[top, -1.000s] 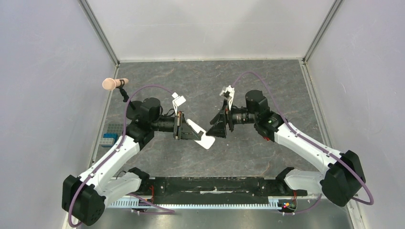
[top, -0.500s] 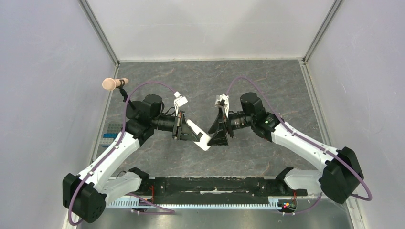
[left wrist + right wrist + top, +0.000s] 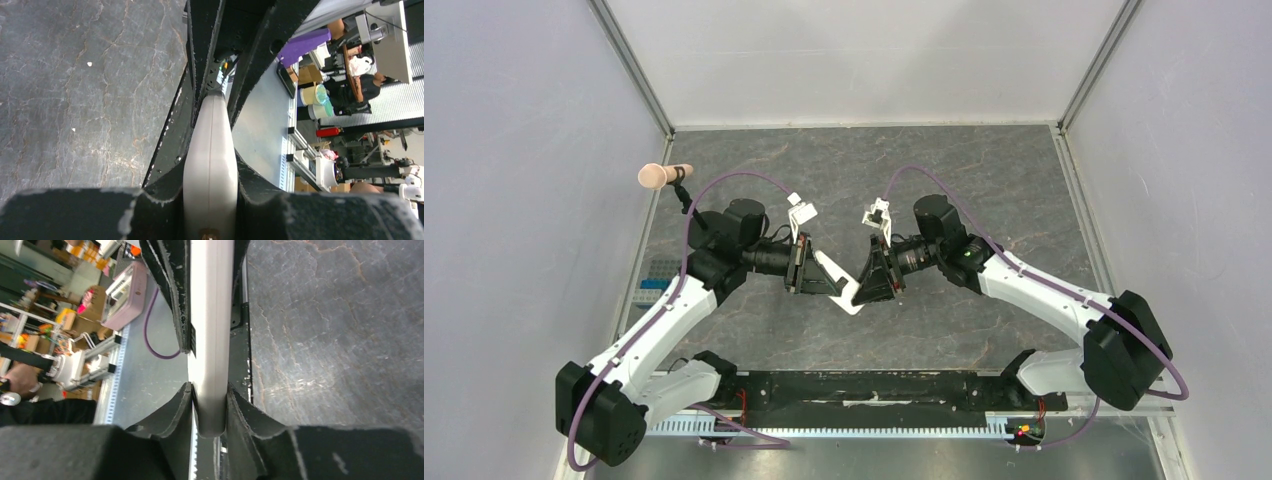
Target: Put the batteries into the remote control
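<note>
The remote control (image 3: 848,293) is a slim white body held in the air over the middle of the table, its plain white edge (image 3: 210,160) facing the cameras. My left gripper (image 3: 827,281) is shut on its left end, with both fingers pressed against its sides (image 3: 210,172). My right gripper (image 3: 871,285) faces it from the right and is shut on the other end (image 3: 210,397), its pads touching both sides of the remote control (image 3: 210,340). I cannot make out the batteries in any view.
A small blue and grey object (image 3: 654,283) lies by the left wall. A pink-tipped stick (image 3: 662,175) juts out at the back left. The black base rail (image 3: 874,385) runs along the near edge. Grey walls close in the table.
My right gripper has moved onto the remote control's free end and shut on it. The left gripper has kept its hold and barely moved.
</note>
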Controlling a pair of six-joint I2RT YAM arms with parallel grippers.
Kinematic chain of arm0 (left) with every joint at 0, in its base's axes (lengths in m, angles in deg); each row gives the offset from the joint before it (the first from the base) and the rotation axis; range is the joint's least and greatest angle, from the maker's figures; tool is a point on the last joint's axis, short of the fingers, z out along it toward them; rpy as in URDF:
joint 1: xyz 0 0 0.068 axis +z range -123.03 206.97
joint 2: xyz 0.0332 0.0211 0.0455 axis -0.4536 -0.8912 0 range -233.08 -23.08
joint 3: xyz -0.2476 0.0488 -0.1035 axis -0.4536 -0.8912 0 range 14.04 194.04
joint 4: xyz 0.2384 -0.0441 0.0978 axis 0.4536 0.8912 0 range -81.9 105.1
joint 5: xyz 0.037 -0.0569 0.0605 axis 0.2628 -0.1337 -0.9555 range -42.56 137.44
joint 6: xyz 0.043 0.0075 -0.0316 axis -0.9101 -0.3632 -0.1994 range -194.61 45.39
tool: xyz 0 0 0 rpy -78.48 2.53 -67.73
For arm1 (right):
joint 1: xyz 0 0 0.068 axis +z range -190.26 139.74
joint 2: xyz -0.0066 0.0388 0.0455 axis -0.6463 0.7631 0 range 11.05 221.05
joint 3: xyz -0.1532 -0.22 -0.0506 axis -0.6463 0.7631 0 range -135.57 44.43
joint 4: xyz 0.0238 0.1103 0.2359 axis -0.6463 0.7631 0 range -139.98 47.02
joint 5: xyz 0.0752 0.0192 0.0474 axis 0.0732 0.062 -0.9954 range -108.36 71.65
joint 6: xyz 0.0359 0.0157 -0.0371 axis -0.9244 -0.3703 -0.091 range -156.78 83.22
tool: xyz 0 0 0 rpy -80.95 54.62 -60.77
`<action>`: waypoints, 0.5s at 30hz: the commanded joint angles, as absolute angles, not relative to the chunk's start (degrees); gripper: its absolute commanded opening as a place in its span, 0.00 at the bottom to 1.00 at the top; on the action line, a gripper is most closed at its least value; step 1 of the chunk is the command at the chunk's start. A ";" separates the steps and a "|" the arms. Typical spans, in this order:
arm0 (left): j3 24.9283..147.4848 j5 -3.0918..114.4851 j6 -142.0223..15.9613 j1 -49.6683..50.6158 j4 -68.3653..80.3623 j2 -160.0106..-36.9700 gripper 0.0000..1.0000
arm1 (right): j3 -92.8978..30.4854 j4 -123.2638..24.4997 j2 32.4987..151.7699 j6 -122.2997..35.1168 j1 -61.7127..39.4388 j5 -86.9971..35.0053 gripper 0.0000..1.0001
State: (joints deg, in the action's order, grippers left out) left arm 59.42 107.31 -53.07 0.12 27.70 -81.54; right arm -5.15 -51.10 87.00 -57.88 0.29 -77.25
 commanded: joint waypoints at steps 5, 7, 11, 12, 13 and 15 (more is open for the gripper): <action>61.20 109.59 -52.76 -0.55 25.42 -80.80 0.41 | -4.26 -61.23 87.32 -63.63 0.23 -75.35 0.08; 61.30 107.81 -52.50 -0.54 25.37 -80.40 0.55 | -4.18 -60.74 86.81 -63.55 0.20 -73.65 0.03; 62.12 99.18 -52.32 -0.48 27.13 -79.16 0.74 | -4.09 -58.07 85.35 -62.74 -0.17 -68.76 0.00; 62.56 95.04 -52.44 -0.47 28.30 -78.79 0.75 | -4.17 -57.10 84.93 -62.27 -0.43 -67.13 0.00; 63.16 90.62 -52.34 -0.41 29.67 -78.15 0.75 | -4.30 -55.28 84.57 -61.77 -0.72 -64.45 0.00; 64.39 79.02 -51.84 -0.36 33.01 -76.92 0.76 | -5.20 -50.70 84.06 -59.97 -1.46 -59.09 0.00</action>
